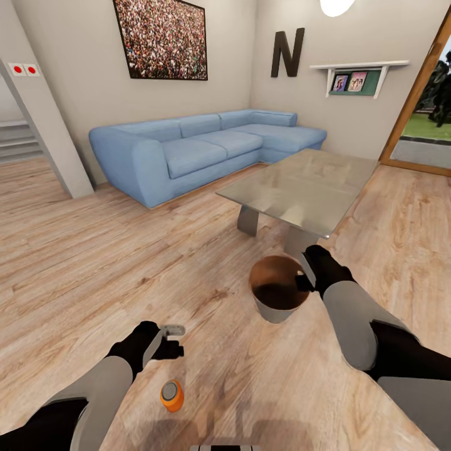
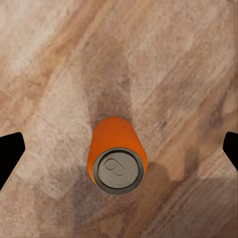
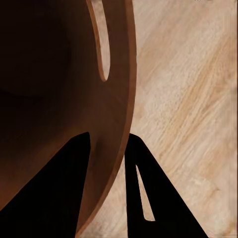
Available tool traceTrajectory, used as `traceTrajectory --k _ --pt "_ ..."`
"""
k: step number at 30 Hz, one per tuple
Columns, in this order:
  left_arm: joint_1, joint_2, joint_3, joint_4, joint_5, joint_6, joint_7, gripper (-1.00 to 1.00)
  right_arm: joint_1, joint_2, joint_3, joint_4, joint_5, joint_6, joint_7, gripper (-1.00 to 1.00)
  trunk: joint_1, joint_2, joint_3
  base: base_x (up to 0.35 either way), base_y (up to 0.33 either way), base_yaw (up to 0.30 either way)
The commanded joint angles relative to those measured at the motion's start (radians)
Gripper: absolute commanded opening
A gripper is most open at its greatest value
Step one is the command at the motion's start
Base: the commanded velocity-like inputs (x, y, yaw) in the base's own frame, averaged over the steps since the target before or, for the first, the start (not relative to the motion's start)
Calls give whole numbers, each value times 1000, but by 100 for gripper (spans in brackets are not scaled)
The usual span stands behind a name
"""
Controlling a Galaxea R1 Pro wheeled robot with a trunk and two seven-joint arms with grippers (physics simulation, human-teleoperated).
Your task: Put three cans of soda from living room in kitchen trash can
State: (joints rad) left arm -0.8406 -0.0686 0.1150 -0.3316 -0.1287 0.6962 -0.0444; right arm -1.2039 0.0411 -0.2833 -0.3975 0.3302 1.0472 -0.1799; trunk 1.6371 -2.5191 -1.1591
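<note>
An orange soda can (image 1: 171,395) is being seen on the wood floor (image 1: 75,263), at about 5 o'clock from the left gripper (image 1: 170,341) in the head view. In the left wrist view the can (image 2: 116,156) is being shown upright from above, with its grey top and pull tab, details too small in the head view. It is lying between the two dark fingertips (image 2: 10,151), well apart from both, so the jaws are being held wide open. The trash can (image 1: 279,290) is being gripped at its rim by the right gripper (image 1: 308,280). In the right wrist view the coppery wall (image 3: 116,99) is being clamped between the fingers (image 3: 144,188); the bin's inside is too dark to be made out. The glass table (image 1: 300,188) and blue sofa (image 1: 200,147) are standing behind, at 12 o'clock.
</note>
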Motion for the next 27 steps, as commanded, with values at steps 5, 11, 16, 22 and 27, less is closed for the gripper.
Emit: traceTrajectory --k 5,11,16,22,27 --pt "0 -2 0 0 0 -14 0 100 -19 -19 -1 40 -13 0 4 -100 1 -1 -11 0 0 0" --pt "0 -3 0 0 0 -18 1 100 -23 -25 0 50 -13 0 2 -100 4 -2 -35 0 0 0" --pt "0 -3 0 0 0 -18 0 100 -23 -27 0 51 -12 0 2 -100 6 -3 -54 0 0 0" --pt "0 -3 0 0 0 -19 1 100 -23 -27 0 51 -11 0 2 -100 9 -5 -77 0 0 0" --pt "0 -6 0 0 0 -20 1 100 -23 -28 0 51 -11 0 2 -100 11 -6 -97 0 0 0"
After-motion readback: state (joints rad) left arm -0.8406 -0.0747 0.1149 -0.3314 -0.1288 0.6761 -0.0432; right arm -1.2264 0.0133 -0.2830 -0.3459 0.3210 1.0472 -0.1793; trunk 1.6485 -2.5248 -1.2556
